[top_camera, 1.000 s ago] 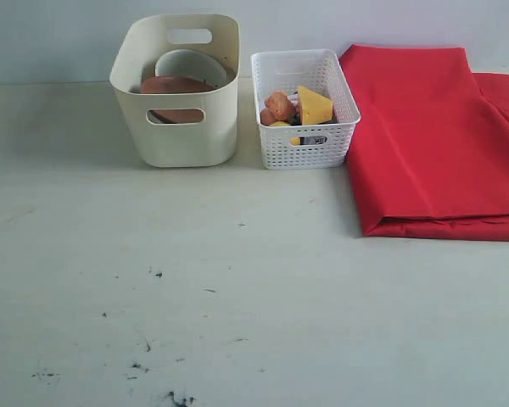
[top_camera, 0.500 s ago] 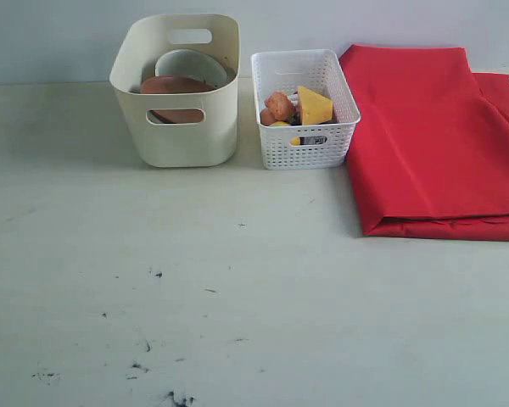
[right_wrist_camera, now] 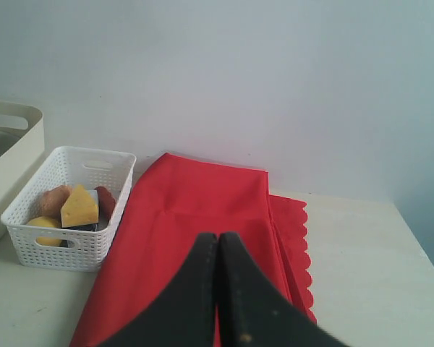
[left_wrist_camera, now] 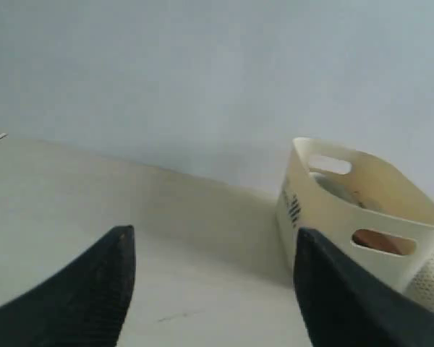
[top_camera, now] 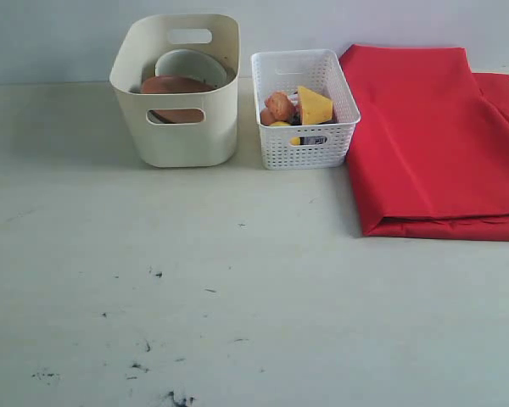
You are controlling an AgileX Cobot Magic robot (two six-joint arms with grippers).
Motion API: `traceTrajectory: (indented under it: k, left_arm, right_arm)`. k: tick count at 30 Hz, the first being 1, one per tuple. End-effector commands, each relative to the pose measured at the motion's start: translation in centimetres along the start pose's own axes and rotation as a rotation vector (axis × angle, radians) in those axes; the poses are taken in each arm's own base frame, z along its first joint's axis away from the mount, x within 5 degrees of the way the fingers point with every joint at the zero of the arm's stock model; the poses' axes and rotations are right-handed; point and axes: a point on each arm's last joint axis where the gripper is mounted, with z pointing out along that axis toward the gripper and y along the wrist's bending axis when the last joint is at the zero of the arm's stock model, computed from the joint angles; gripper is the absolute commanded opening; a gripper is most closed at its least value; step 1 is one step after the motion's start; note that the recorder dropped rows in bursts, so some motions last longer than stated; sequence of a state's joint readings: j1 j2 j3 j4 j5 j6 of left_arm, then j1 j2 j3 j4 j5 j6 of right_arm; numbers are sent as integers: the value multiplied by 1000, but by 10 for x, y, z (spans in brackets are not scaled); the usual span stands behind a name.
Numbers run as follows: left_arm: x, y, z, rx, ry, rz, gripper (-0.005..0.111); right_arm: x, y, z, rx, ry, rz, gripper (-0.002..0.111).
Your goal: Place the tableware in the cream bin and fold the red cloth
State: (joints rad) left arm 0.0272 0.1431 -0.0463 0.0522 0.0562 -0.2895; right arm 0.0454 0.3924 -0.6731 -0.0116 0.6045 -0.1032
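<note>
Risks first: red cloth [top_camera: 433, 136] lies as a flat multi-layer slab, but a scalloped strip sticks out past its far side, so the fold looks uneven. Any re-grab could drag layers apart, esp. if the R gripper [right_wrist_camera: 218, 237] goes down w/ jaws pressed together: it would shove fabric, not pinch it. The cloth edge sits just beside the white lattice basket [top_camera: 310, 144], so a tug toward it could bump the basket and tip the cheese wedge [top_camera: 314, 106] inside. In the cream bin [top_camera: 187, 140] the round brown plate [top_camera: 174, 86] leans against the pale bowl [top_camera: 189, 64]; a knock on the bin wall could make it slide. Cup, spoon, chopsticks and knife aren't visible; prob. lower in the bin, can't confirm. None on the bare table [top_camera: 237, 297], so the job looks about done. Jaws: L gripper [left_wrist_camera: 213, 238] is spread wide w/ nothing between the fingers and touches nothing; the bin stands ahead of it, beyond one finger and well apart. R jaws are closed tip to tip, empty, hanging clear above the cloth, which lies ahead of and beneath the tips; basket is off to one side of them. Neither arm shows in the exterior view.
</note>
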Motion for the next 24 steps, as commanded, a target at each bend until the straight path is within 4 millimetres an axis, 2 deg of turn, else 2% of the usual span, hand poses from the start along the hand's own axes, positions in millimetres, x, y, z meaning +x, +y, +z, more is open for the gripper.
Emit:
traceTrajectory:
  k: [1,3,10,16,20,24]
  left_arm:
    - [14,7,-3,-58,15,-30,62]
    - [13,7,-5,-52,-9,-28,62]
    - [30,11,-12,-101,147,-21,62]
    - [32,12,-12,-110,174,-1,62]
    - [32,12,-12,-100,181,140,62]
    - [32,12,-12,-100,183,149,62]
  right_arm:
    - [1,0,-1,-3,-7,3,0]
    - [1,0,-1,-3,-7,3,0]
    - [1,0,-1,-3,-7,3,0]
    - [1,0,-1,-3,-7,3,0]
    - [1,0,-1,-3,-7,3,0]
    - [1,0,-1,-3,-7,3,0]
